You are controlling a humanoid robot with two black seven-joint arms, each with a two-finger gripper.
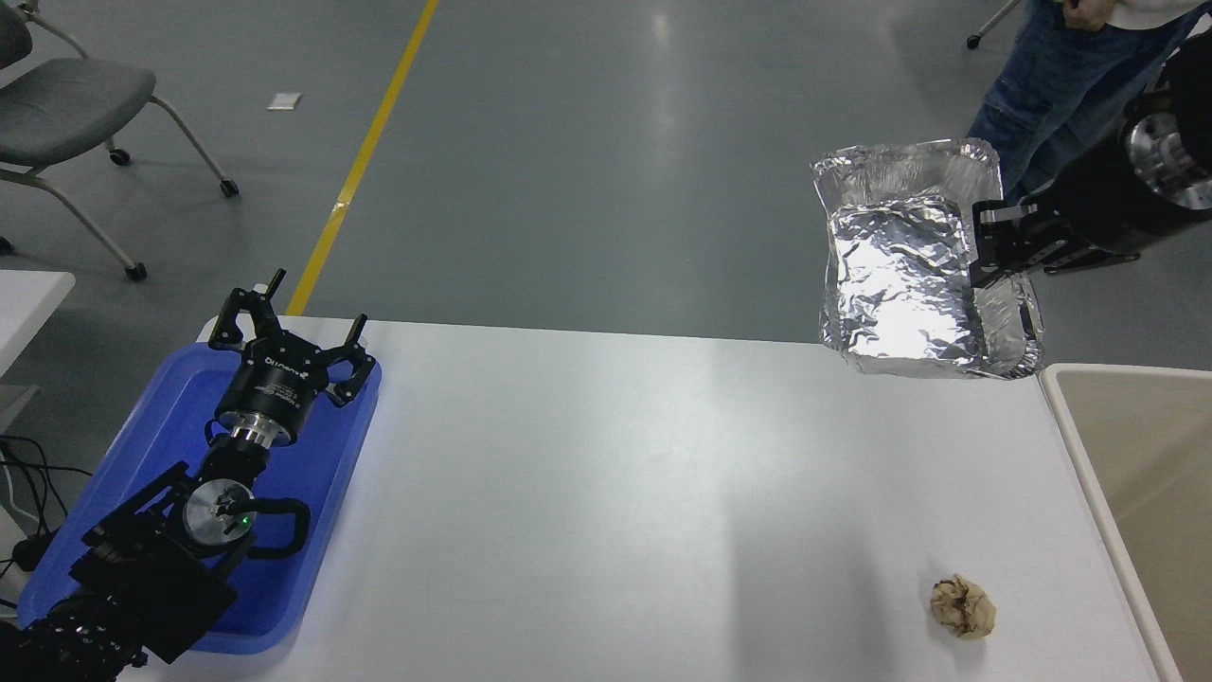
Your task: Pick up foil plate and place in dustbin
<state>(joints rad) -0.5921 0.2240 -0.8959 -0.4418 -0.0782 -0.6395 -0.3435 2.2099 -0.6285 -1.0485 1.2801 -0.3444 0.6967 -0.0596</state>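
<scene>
Crinkled shiny foil plate [904, 284], glossy blue plastic tray [322, 455], smooth white table [587, 493], crumpled tan paper ball [962, 606]

I've got the foil plate [904, 284] up in the air at the upper right of the frame, my right gripper [994, 251] clamped on its right rim. The dustbin [1089, 445] shows at the right edge, below the plate. My left gripper [284, 332] sits spread over the blue tray [322, 455], lower left. A paper ball [963, 606] lies lower right on the table [606, 493].
</scene>
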